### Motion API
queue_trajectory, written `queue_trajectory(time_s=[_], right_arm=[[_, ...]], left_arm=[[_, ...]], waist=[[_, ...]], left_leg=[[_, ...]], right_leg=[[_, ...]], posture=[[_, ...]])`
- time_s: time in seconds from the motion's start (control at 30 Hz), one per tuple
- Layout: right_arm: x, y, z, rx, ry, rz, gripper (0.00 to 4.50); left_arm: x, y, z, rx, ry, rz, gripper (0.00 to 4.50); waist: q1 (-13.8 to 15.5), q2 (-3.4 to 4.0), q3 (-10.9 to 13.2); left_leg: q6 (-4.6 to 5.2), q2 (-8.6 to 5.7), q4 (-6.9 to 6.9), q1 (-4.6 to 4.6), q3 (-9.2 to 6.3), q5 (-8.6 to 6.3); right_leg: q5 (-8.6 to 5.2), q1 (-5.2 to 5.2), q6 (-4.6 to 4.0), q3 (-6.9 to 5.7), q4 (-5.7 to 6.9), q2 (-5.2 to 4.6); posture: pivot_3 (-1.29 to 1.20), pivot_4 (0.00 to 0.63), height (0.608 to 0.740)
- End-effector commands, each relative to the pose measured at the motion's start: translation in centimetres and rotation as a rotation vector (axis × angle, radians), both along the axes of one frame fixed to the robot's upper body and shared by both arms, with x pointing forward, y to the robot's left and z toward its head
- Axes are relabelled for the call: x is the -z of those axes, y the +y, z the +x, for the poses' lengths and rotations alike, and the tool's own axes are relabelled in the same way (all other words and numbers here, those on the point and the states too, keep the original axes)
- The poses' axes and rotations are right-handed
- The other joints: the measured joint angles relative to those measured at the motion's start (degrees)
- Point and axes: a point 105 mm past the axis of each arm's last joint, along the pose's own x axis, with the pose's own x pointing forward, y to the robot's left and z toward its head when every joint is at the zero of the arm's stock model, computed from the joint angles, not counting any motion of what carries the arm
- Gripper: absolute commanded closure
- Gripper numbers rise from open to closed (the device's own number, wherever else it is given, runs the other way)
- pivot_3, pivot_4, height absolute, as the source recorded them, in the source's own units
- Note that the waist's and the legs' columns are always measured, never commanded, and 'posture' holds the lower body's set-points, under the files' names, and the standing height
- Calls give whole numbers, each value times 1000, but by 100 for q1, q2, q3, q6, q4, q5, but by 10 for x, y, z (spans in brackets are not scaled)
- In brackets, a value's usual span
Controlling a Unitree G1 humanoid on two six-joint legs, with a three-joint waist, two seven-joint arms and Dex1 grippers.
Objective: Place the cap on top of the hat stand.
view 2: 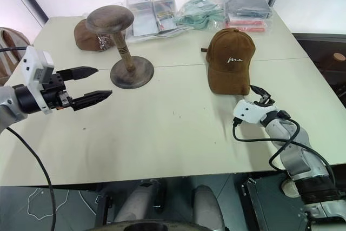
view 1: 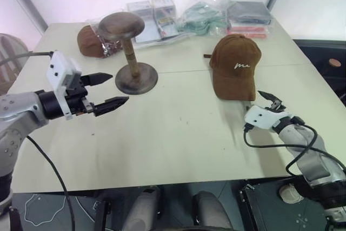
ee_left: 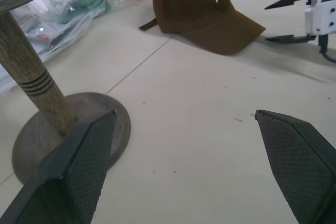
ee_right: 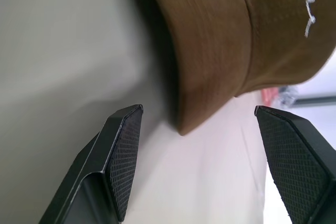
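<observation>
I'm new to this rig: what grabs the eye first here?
The brown cap lies on the table, its brim toward the open right gripper close before it. Left of it stands the hat stand, bare, with the open left gripper beside its base.

Pale table [view 1: 178, 133] carries cap [view 1: 234, 66], hat stand [view 1: 130, 52], bagged brown cap [view 1: 92, 41] (far edge), packaged goods [view 1: 216, 14].
</observation>
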Motion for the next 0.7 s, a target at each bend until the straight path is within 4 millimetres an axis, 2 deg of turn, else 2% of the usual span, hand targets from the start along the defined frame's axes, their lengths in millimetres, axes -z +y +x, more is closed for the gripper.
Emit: queue_trajectory(time_s=[0.03, 0.43, 0.53, 0.7], right_arm=[[-4, 2, 8, 9, -52, -9, 993], [5, -9, 27, 99, -86, -34, 993], [6, -7, 29, 98, -95, -26, 1877], [9, -2, 28, 88, -110, -11, 4454]], left_arm=[[-13, 2, -6, -17, -51, 19, 66], [-17, 4, -14, -55, -62, 35, 66], [-18, 4, -15, -58, -64, 37, 0], [-18, 5, -14, -68, -66, 42, 0]], waist=[[-3, 0, 0], [-4, -6, -3], [6, -5, -3], [-26, -24, -14]], left_leg=[[-1, 0, 0, 1, 0, 0], [-4, 0, 1, 22, 0, 3], [-4, 0, 0, 33, 0, 2], [-4, 2, -3, 42, 0, 2]], right_leg=[[0, 0, 0, 0, 2, 0], [0, 12, -1, 1, 7, 2], [1, 14, -2, 1, 7, 2], [0, 18, -2, 3, 7, 5]], posture=[[0, 150, 740], [0, 150, 740], [0, 150, 740], [0, 150, 740]])
